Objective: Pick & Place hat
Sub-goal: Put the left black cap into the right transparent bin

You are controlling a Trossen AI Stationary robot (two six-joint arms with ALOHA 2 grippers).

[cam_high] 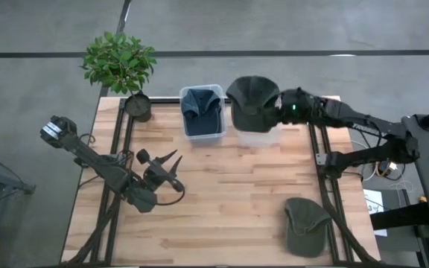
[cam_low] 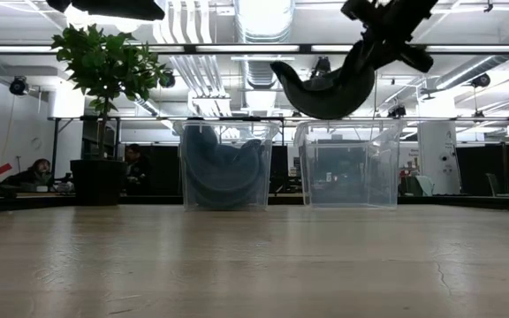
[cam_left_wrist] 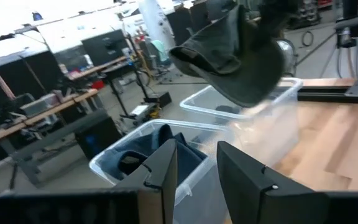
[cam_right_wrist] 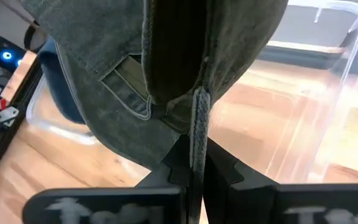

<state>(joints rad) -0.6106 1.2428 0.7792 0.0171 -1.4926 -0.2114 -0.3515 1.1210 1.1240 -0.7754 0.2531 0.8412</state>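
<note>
Table-edge clear bin (cam_high: 258,136) half-hidden beneath green hat (cam_high: 253,95).

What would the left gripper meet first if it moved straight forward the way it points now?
Probably the clear bin holding the blue hat: the left gripper points at its near wall. The right gripper's green hat hangs higher and farther, though depth is unclear.

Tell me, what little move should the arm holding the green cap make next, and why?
Probably lower it a little, then let go. The right gripper holds the green cap above the empty clear bin, still higher than its rim. The bin beside it already holds a blue cap. The left gripper waits open over the table.
</note>
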